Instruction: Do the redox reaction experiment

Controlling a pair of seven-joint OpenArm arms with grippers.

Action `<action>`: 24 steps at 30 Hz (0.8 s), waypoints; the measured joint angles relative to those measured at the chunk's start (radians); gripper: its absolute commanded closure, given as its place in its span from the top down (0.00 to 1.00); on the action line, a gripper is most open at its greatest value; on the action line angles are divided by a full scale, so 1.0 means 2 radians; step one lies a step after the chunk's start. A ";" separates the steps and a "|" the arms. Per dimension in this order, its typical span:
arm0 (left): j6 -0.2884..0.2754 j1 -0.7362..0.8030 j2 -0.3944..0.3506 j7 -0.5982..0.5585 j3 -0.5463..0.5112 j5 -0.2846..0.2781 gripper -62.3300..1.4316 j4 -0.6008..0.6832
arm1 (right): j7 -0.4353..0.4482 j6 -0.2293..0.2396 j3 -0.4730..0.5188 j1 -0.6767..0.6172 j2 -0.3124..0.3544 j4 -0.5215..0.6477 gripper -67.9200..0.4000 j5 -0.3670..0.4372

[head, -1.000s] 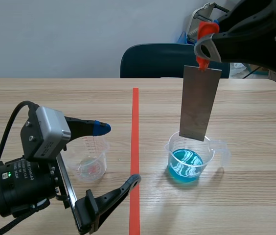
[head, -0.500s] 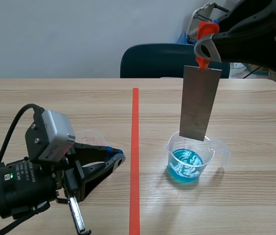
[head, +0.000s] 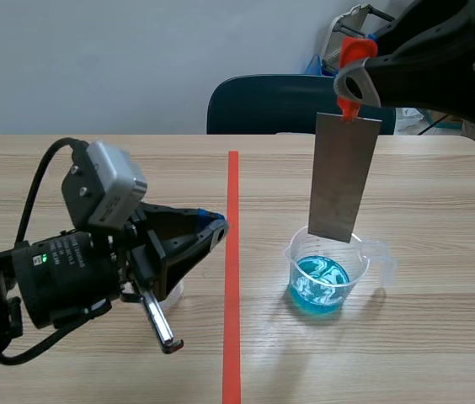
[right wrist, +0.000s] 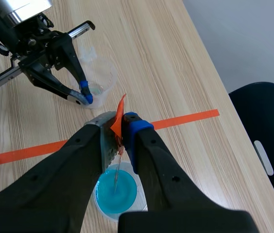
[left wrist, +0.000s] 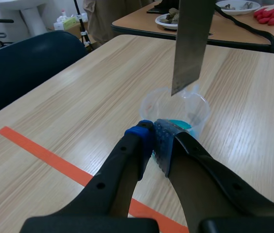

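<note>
Scene view: the right gripper (head: 348,104) grasps a flat grey metal plate (head: 343,178) upright above a clear plastic beaker of blue liquid (head: 328,282). Left wrist view: the left gripper (left wrist: 154,141) is clenched empty, the beaker just ahead. Right wrist view: the plate hangs over the beaker.

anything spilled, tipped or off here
Nothing stands out. The beaker of blue liquid stands upright, with no spill on the table around it. The metal plate hangs from the right gripper just over it. The clear beaker near the left gripper is upright too.
</note>
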 measured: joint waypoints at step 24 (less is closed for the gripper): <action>0.007 -0.073 0.056 0.030 0.030 0.000 0.05 -0.078 | 0.000 0.000 0.000 0.000 0.000 0.000 0.01 0.000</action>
